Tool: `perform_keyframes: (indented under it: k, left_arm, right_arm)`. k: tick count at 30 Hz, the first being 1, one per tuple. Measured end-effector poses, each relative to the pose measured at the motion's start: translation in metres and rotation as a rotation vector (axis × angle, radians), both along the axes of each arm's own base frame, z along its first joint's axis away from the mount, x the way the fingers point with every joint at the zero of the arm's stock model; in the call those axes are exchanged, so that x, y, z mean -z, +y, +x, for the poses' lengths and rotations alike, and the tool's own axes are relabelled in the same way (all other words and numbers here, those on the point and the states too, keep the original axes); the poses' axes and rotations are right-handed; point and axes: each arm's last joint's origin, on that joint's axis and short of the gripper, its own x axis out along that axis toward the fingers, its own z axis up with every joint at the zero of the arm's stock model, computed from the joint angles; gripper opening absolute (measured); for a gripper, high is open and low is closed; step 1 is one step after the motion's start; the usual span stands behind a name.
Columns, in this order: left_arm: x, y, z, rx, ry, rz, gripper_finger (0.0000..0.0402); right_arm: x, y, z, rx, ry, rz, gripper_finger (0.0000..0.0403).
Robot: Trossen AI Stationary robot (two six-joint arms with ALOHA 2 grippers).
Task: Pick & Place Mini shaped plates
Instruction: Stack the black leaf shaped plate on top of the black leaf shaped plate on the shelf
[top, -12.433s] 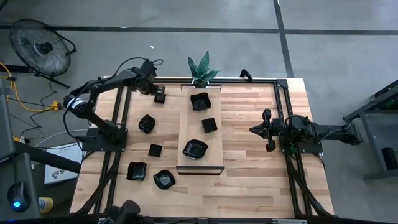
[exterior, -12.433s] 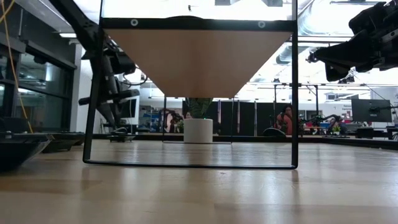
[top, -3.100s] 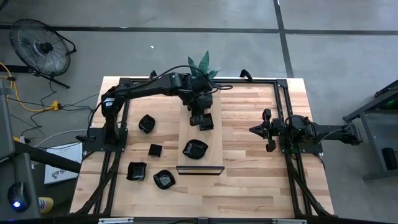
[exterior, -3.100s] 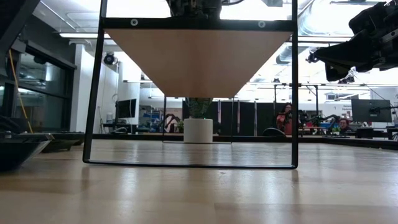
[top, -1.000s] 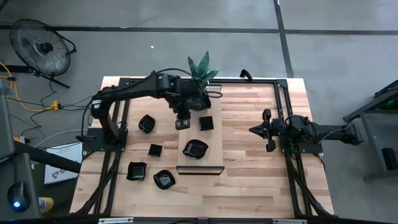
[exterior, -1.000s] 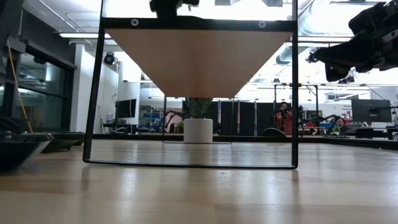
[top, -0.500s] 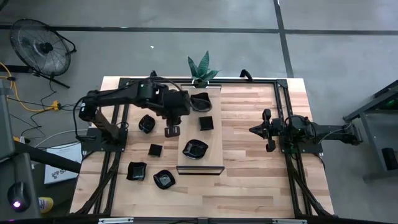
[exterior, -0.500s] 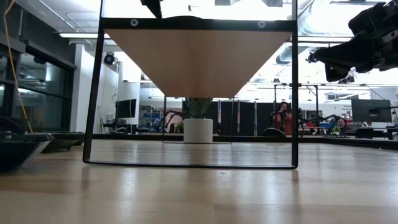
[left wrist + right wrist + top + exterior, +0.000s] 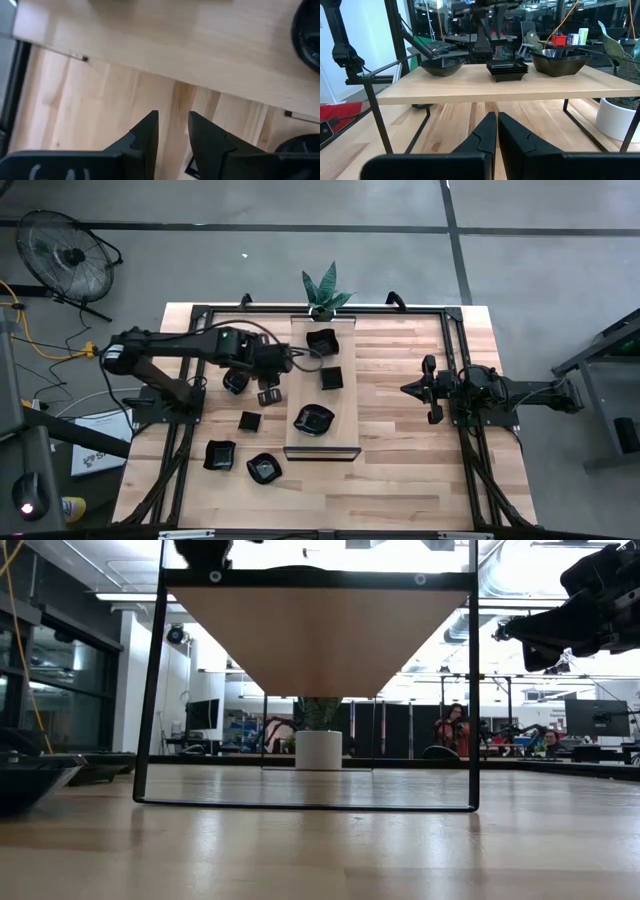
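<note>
High view: left hand (image 9: 268, 394), parted and holding nothing, hovers beside the wooden board (image 9: 299, 405); right hand (image 9: 431, 390), pressed together, waits over the counter (image 9: 400, 470).

Overhead looks straight down; low view level; both share raised board (image 9: 321, 385)

Robotics lab or open workshop: grey concrete floor (image 9: 300, 240), floor fan (image 9: 62, 255), black-framed wooden worktop (image 9: 400, 470), more robot stations, monitors (image 9: 597, 717) and seated people (image 9: 457, 732) behind.
</note>
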Motion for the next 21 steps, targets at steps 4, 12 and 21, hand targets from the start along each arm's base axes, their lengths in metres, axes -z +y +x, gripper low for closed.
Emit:
perform_keyframes:
  k: [4,12,21]
  left_arm:
    - [0.016,0.0,-0.008,-0.067,-0.052,-0.019,0.0101]
    - [0.054,0.005,-0.024,-0.309,-0.062,0.067,0.0101]
    - [0.105,0.007,-0.052,-0.618,-0.009,0.067,0.0101]
  right_arm:
    - [0.0,0.0,0.0,0.0,0.0,0.0,0.0012]
    - [0.0,0.0,0.0,0.0,0.0,0.0,0.0012]
    - [0.0,0.0,0.0,0.0,0.0,0.0,0.0012]
